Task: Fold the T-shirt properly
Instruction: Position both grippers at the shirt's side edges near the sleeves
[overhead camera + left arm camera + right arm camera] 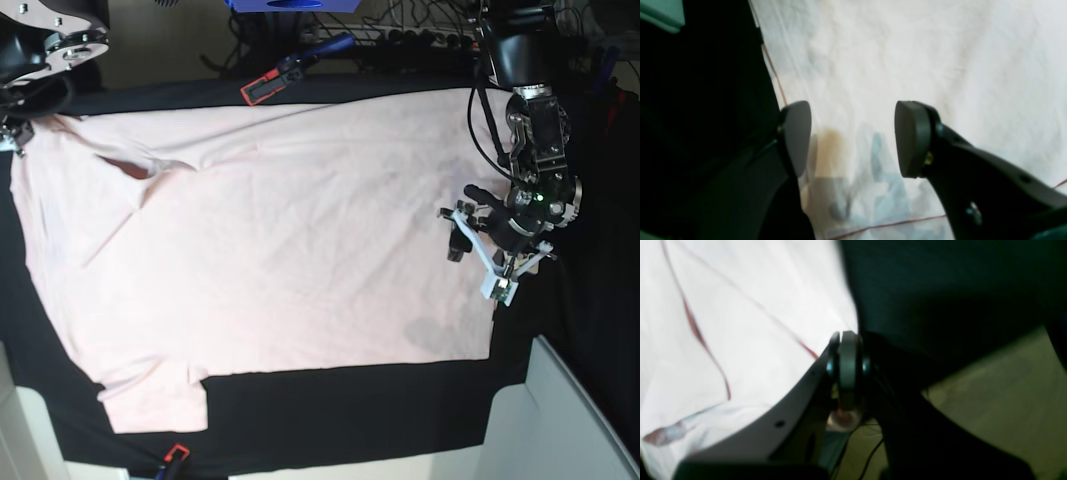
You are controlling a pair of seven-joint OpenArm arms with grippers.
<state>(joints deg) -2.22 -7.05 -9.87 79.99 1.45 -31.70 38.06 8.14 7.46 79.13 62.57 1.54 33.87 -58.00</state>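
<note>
The pale pink T-shirt lies spread flat on the black table cloth, plain side up, with one sleeve at the bottom left. My right gripper is at the shirt's far left top corner. In the right wrist view its pads are pressed together where the shirt's edge meets them. My left gripper hovers over the shirt's right edge. Its pads stand wide apart with only fabric below. Faint print shows through the cloth there.
A red and black clamp sits at the table's far edge and another at the near edge. Cables and a blue box lie behind the table. A white surface borders the bottom right.
</note>
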